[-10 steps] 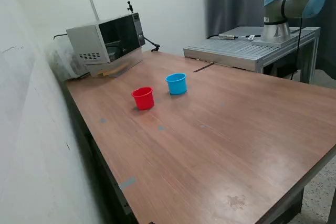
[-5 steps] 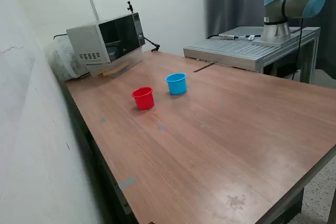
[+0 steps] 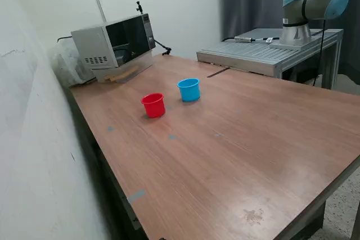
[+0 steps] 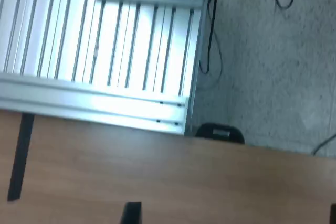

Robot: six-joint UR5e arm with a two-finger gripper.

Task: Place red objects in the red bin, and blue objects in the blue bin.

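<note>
The claw shows only as 2 dark tips at the lower edge of the wrist view, one finger (image 4: 131,212) fairly clear and the other barely a sliver at the corner. They sit far apart with nothing between them, so the claw looks wide open and holds nothing. In the exterior view only small dark parts at the top edge hint at it, too little to judge.

Under the claw the wrist view shows the brown worktop (image 4: 173,177), a dark strip (image 4: 20,156) lying on it, the ribbed aluminium platform (image 4: 105,40) butted against the worktop's edge, and grey floor (image 4: 273,61) with black cables (image 4: 210,35).

In the exterior view the robot arm (image 3: 312,4), grey with light blue joint caps, rises from that aluminium platform (image 3: 264,51) at the far side of the worktop (image 3: 242,150), toward the exterior view's right.

The red bin (image 3: 153,105) and the blue bin (image 3: 189,89) stand upright on the worktop, near each other but apart, the red one toward the exterior view's left and nearer the camera. Both are well away from the arm. No cubes can be made out on the worktop; the bins' insides cannot be seen.

Behind the bins, at the far corner on the exterior view's left, stands a microwave oven (image 3: 115,40), its door shut, beside a white wall (image 3: 34,111).
</note>
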